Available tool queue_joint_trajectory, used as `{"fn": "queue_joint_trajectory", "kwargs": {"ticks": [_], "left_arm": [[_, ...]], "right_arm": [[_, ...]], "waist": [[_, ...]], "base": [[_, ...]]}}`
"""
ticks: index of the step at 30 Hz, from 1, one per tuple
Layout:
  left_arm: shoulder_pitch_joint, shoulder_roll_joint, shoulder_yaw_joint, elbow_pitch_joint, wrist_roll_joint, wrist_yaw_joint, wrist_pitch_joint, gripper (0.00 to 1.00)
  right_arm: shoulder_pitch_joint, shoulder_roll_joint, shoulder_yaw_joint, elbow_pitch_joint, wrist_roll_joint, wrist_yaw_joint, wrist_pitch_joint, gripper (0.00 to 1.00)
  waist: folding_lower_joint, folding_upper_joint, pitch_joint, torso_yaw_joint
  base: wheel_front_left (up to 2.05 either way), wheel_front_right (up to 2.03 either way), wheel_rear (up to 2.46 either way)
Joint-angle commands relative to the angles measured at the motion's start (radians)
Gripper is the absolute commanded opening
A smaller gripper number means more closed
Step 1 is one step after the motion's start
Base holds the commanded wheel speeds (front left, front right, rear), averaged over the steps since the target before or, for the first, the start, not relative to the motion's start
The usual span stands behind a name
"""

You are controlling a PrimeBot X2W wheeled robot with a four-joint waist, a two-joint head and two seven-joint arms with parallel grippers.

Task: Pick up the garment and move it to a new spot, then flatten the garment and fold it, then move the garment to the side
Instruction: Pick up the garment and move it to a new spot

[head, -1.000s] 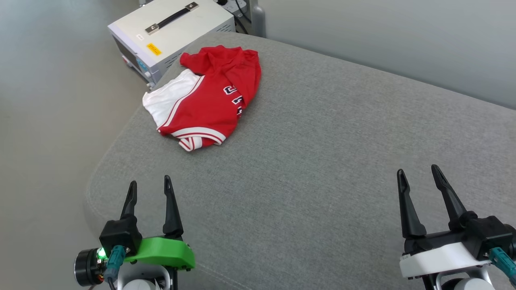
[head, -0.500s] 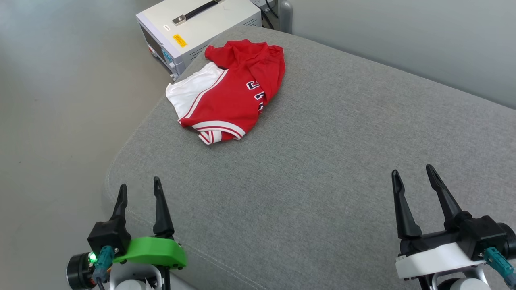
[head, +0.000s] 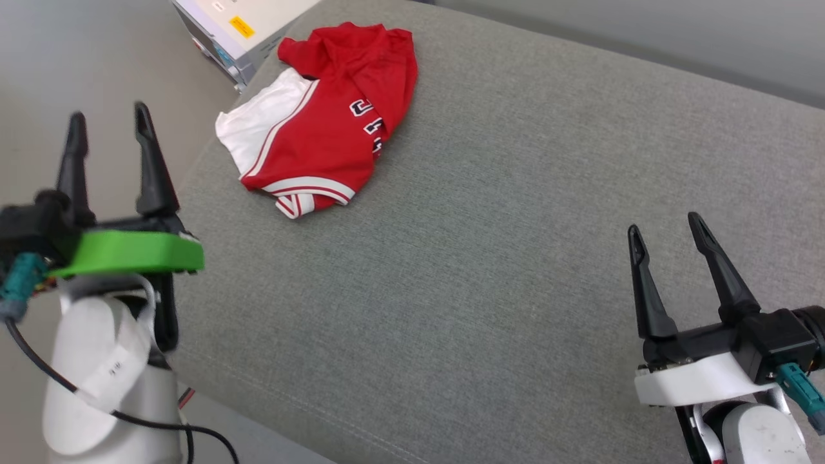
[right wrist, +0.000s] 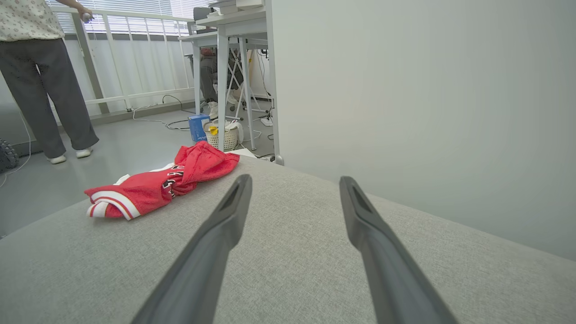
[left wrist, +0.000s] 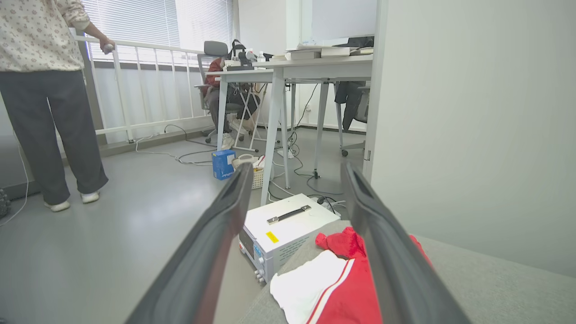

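Observation:
The garment (head: 319,119) lies crumpled near the far left corner of the grey cushion (head: 490,258): red cloth, one white sleeve, striped trim, black white-edged lettering partly folded under. It also shows as the garment (left wrist: 342,279) and the garment (right wrist: 157,182) in the wrist views. My left gripper (head: 106,119) is raised at the left, beyond the cushion's edge, open and empty, well short of the shirt. My right gripper (head: 664,222) hovers open over the cushion's near right part, far from the cloth.
A white metal box with a handle (left wrist: 288,225) stands on the floor just past the cushion's far left corner. A person (left wrist: 45,99) stands by a railing at the left. Desks (left wrist: 292,67), cables and a basket sit behind. A pale wall (right wrist: 427,99) borders the cushion's far side.
The head camera has shifted, so the whole scene slid in the picture. My left arm has risen and come up the left side; the right gripper and the garment keep their places.

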Motion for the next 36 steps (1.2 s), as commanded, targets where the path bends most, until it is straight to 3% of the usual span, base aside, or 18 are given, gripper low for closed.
{"fn": "queue_joint_trajectory", "kwargs": {"ticks": [1, 8, 12, 19, 23, 29, 31, 36], "left_arm": [[-0.061, 0.027, 0.008, 0.014, 0.003, -0.016, -0.006, 1.0], [-0.298, 0.143, -0.037, 0.165, -0.067, -0.051, -0.006, 1.0], [-0.447, 0.226, -0.161, 0.277, -0.16, -0.053, 0.06, 1.0], [-0.637, 0.356, -0.385, 0.387, -0.37, -0.053, 0.311, 1.0], [-0.721, 0.43, -0.527, 0.439, -0.529, -0.053, 0.589, 1.0], [-0.758, 0.502, -0.649, 0.442, -0.689, -0.053, 0.891, 1.0], [-0.756, 0.511, -0.671, 0.432, -0.75, -0.053, 0.967, 1.0], [-0.749, 0.527, -0.732, 0.441, -0.768, -0.053, 1.018, 1.0]], "right_arm": [[-0.027, -0.003, -0.001, -0.011, -0.013, -0.001, -0.009, 1.0], [-0.071, -0.003, 0.0, -0.033, -0.031, -0.001, -0.009, 1.0], [-0.089, -0.003, 0.001, -0.046, -0.04, -0.001, -0.009, 1.0], [-0.127, -0.012, 0.007, -0.064, -0.047, -0.001, -0.009, 1.0], [-0.158, -0.018, 0.008, -0.071, -0.044, -0.001, -0.009, 1.0], [-0.178, -0.018, 0.01, -0.079, -0.04, -0.001, -0.009, 1.0], [-0.184, -0.019, 0.013, -0.08, -0.038, -0.001, -0.009, 1.0], [-0.204, -0.02, 0.022, -0.083, -0.035, -0.001, -0.009, 1.0]], "waist": [[-0.0001, 0.004, 0.079, -0.066], [-0.0001, 0.004, 0.16, -0.119], [-0.0001, 0.004, 0.196, -0.136], [-0.0001, 0.004, 0.255, -0.158], [-0.0001, 0.004, 0.296, -0.177], [-0.0001, 0.004, 0.337, -0.199], [-0.0001, 0.004, 0.351, -0.205], [-0.0001, 0.004, 0.385, -0.219]], "base": [[0.0, 0.0, 0.0], [0.0, 0.0, 0.0], [0.0, 0.0, 0.0], [0.0, 0.0, 0.0], [0.0, 0.0, 0.0], [0.0, 0.0, 0.0], [0.0, 0.0, 0.0], [0.0, 0.0, 0.0]]}}
